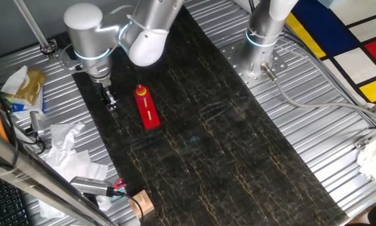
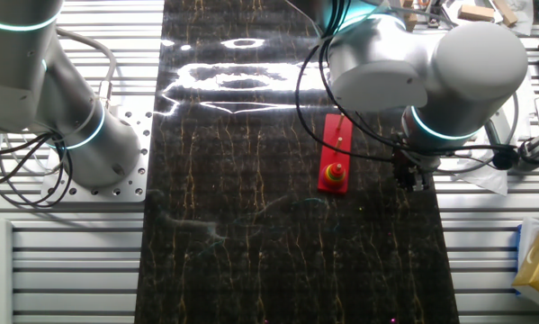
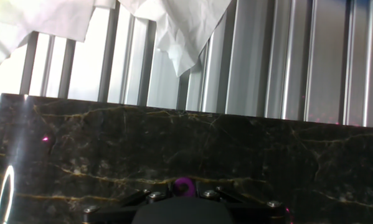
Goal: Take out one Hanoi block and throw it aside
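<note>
The red Hanoi base (image 1: 149,113) lies on the dark marble mat, with a small stack of red and yellow blocks (image 1: 140,93) on its far peg; it also shows in the other fixed view (image 2: 334,148). My gripper (image 1: 111,103) hangs left of the base, near the mat's edge, just above the surface. In the hand view a small purple Hanoi block (image 3: 185,185) sits between the closed-in fingers, at the bottom of the frame. In the other fixed view the gripper (image 2: 413,175) is right of the base.
Crumpled white paper (image 1: 65,141) lies on the ribbed metal table beside the mat and shows in the hand view (image 3: 174,28). A second arm's base (image 1: 260,59) stands at the mat's far side. A wooden block (image 1: 140,204) lies near the front.
</note>
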Controlling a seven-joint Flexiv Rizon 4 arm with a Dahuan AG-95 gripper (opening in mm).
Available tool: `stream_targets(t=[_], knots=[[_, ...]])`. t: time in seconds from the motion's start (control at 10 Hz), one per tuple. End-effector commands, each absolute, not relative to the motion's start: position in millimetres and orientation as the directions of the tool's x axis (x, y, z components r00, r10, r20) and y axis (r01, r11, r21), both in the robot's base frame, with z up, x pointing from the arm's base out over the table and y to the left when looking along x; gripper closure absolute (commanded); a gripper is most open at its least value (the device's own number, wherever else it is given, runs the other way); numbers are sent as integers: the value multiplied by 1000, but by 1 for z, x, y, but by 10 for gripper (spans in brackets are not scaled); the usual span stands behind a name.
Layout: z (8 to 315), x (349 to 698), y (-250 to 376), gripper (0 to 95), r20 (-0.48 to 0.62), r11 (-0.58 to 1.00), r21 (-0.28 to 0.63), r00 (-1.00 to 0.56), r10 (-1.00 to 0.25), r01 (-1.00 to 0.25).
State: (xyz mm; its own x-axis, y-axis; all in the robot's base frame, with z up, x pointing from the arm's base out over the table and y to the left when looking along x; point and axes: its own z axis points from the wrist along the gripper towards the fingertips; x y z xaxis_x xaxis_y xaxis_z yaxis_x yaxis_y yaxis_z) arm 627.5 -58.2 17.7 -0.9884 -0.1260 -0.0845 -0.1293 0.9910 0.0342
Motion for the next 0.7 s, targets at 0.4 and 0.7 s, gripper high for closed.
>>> stream_targets(t=[0.4, 0.7], knots=[[15, 628, -58, 950, -89, 991, 35, -988, -123, -127], [13, 628, -59, 760, -92, 989, 53, -987, -131, -136]])
